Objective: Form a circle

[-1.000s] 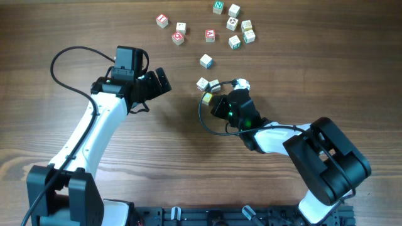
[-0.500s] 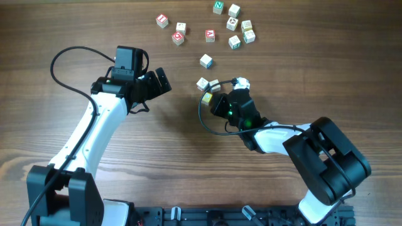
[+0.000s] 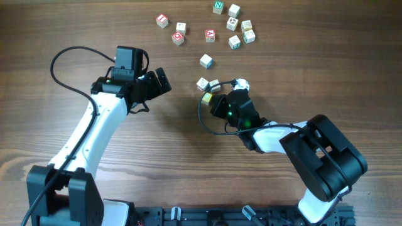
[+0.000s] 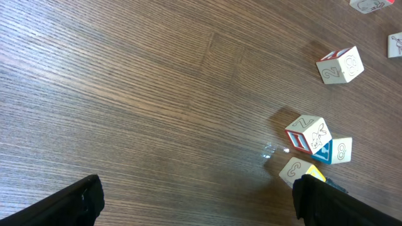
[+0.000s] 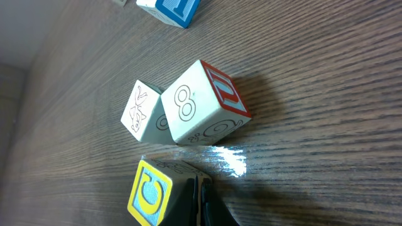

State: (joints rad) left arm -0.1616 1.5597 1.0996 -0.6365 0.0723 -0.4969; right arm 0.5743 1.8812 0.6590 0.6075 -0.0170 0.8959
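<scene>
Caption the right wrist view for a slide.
Closed right gripper beside the yellow C cube, with the 8 cube and animal-sketch cube touching just beyond, on a wooden table.

The red-edged cube (image 5: 201,110) bears an 8 and the yellow-faced cube (image 5: 151,193) a C. The red-striped cube (image 4: 308,133) reads Z, the lone cube (image 4: 339,64) 2. Overhead, the green cube (image 3: 218,7) reads N.
</scene>
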